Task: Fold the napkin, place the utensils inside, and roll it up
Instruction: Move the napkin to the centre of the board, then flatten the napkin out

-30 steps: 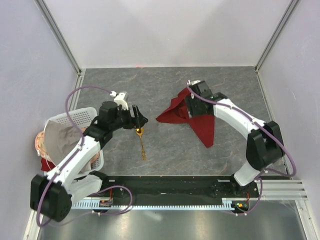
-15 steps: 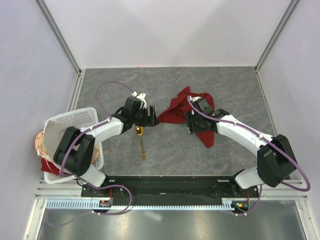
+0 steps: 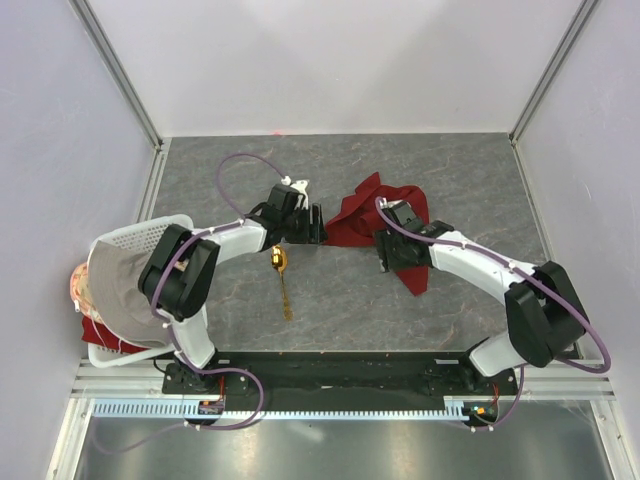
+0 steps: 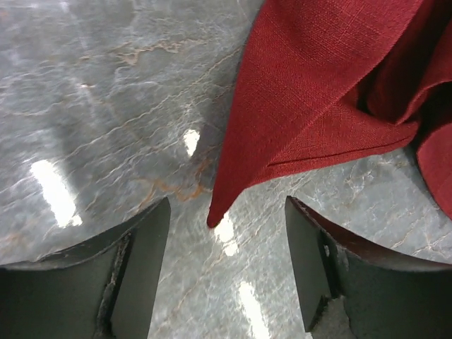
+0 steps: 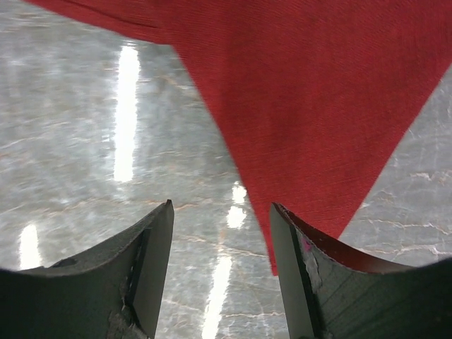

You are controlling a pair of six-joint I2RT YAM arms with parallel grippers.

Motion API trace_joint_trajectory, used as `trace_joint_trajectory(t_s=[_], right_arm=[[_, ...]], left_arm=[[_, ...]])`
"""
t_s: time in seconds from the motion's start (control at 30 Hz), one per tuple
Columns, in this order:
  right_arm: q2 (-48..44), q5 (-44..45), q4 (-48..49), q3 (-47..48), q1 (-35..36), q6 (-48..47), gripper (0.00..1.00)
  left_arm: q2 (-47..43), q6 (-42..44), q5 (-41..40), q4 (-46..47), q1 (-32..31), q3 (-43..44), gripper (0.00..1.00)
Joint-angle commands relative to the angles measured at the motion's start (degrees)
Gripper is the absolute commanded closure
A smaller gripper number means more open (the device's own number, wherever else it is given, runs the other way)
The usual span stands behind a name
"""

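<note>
While left gripper [image 4: 226, 212] hangs spread over grey table [image 4: 92, 106], nothing clamped, corner tip of maroon napkin [image 4: 318, 92] lies just ahead between its fingers, cloth bunching beyond. Right gripper [image 5: 221, 212] likewise spread, empty; another napkin corner points down beside one finger, cloth widening ahead. Gold spoon [image 3: 282, 275] on table near left gripper, toward arm bases, apart from napkin. White basket [image 3: 150, 232] farther off, well behind left gripper.

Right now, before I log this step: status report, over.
Both open: left gripper astride a corner of the napkin, right gripper at another corner. Napkin crumpled, not folded. Gold spoon lies apart, nothing blocking.
</note>
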Motion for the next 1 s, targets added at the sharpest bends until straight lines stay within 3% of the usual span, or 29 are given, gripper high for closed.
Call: trace_joint_trajectory(t_s=[0.0,0.17,0.27,0.4,0.53,0.63,0.67,0.8,0.97], right_arm=[[1.80,3.13,0.00,-1.22,-2.16,1.44,0.36],[2.68,3.58,0.00,-3.23,-4.10,1.17,0.36],[3.56,3.58,0.52,-4.64,-4.98,0.74,0.36],[5.22,3.23,1.84,-5.79,-6.03,0.47,0.39],[6.89,2.26,3.08,-6.40,-7.96,-0.49,0.55],[6.03,2.26,3.08,-5.88,-9.80,-1.72,0.83],[5.32,2.17,2.81,-5.18,-10.34,-1.99,0.97],[-1.07,2.43,0.09,-1.40,-13.85,-3.22,1.00],[-7.07,5.42,-4.74,9.03,-18.60,-4.45,1.00]], left_arm=[[3.19,1.65,2.19,1.73,-0.49,3.33,0.36],[5.47,1.73,2.81,0.14,-1.02,4.91,0.55],[5.39,1.82,2.99,0.14,-1.11,5.00,0.77],[2.68,1.47,3.16,0.14,-1.11,5.09,0.92],[-2.85,1.38,1.59,-2.92,-1.11,5.88,0.97],[-8.29,2.52,-1.65,-7.32,-1.02,7.63,0.98],[-9.54,2.87,-2.80,-8.28,-1.02,8.51,0.98],[-15.52,5.33,-8.86,-14.51,-0.49,10.97,0.98],[-23.94,6.39,-8.97,-17.96,3.02,13.87,0.98]])
